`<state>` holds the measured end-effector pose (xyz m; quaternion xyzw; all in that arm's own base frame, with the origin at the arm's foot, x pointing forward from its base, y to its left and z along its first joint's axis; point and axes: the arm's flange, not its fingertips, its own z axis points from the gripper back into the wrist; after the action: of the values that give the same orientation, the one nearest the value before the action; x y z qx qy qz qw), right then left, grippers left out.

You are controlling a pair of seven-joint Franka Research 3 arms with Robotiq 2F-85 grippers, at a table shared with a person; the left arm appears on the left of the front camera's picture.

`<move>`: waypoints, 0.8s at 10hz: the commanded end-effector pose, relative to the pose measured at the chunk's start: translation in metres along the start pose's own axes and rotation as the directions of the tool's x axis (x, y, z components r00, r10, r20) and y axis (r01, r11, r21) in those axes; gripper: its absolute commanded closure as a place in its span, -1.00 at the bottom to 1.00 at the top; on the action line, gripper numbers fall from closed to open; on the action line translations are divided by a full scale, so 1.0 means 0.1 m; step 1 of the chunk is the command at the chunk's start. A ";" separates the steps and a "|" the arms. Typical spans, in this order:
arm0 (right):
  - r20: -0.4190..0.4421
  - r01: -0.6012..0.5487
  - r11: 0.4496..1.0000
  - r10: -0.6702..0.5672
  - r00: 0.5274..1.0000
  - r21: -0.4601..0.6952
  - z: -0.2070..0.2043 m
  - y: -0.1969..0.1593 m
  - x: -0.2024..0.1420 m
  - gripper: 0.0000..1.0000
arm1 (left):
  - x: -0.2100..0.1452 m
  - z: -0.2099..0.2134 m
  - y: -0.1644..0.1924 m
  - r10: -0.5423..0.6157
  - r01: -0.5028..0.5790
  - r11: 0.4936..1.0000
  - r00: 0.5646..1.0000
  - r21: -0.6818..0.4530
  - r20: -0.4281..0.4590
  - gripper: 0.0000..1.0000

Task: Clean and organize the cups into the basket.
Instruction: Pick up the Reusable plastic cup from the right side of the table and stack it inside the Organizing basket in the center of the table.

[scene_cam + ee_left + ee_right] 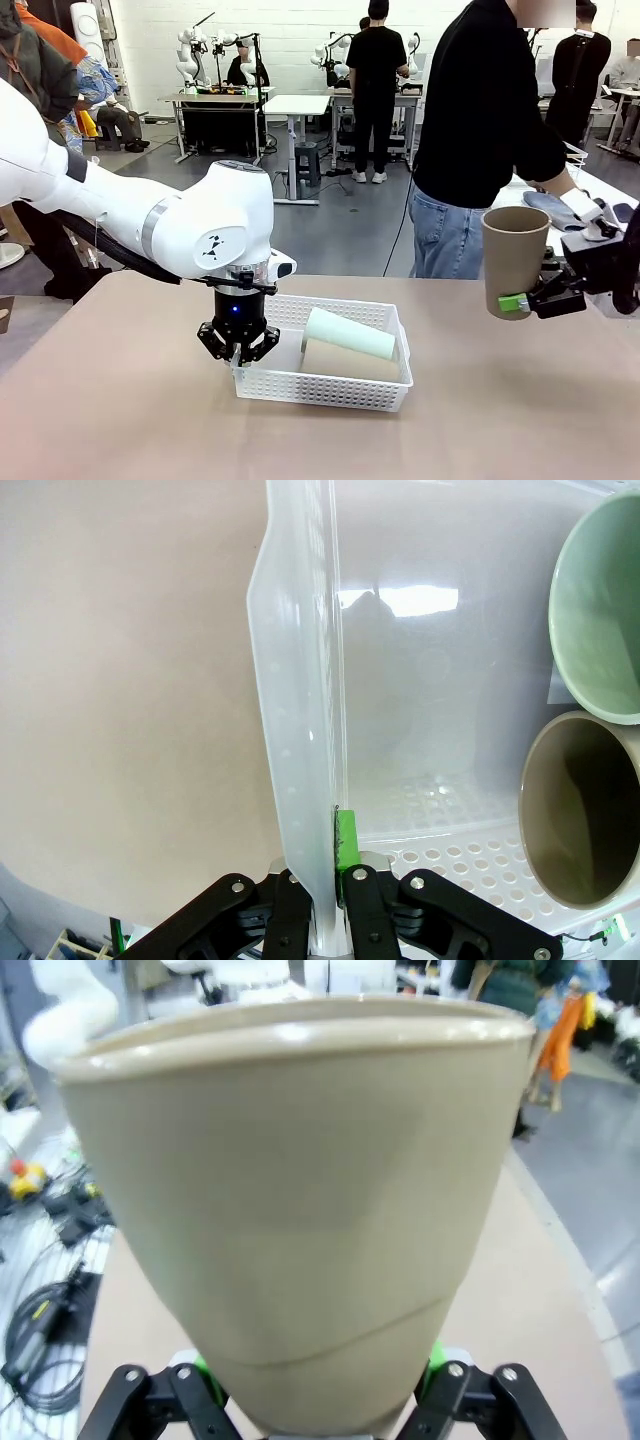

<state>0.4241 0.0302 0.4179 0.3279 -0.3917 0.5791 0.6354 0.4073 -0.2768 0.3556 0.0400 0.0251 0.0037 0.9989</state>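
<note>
Right gripper [516,301] grips a tan cup [515,255] low, right of the basket [325,386]; it could slip. Left gripper [238,346], pinching the basket's left wall, might tip it.

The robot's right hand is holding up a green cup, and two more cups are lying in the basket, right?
Almost. The held cup in the right gripper is tan-brown, not green; the front view shows it. Two more cups, a mint green cup and a tan cup, do lie in the basket.
</note>
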 end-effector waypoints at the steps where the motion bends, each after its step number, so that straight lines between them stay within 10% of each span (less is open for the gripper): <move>1: -0.172 -0.072 0.996 0.078 0.982 0.045 -0.41 0.07 0.60 -0.56 | 0.00 -0.01 0.00 -0.002 0.002 1.000 1.000 0.004 -0.001 1.00; 8: -0.645 -0.007 0.965 0.181 0.742 0.263 -1.67 -0.02 1.47 -0.56 | 0.00 -0.01 0.00 -0.002 0.002 1.000 1.000 0.004 -0.001 1.00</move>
<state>0.4420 0.2332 0.4569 0.1603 -0.1260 0.7301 0.6522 0.4073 -0.2768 0.3556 0.0399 0.0251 0.0037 0.9989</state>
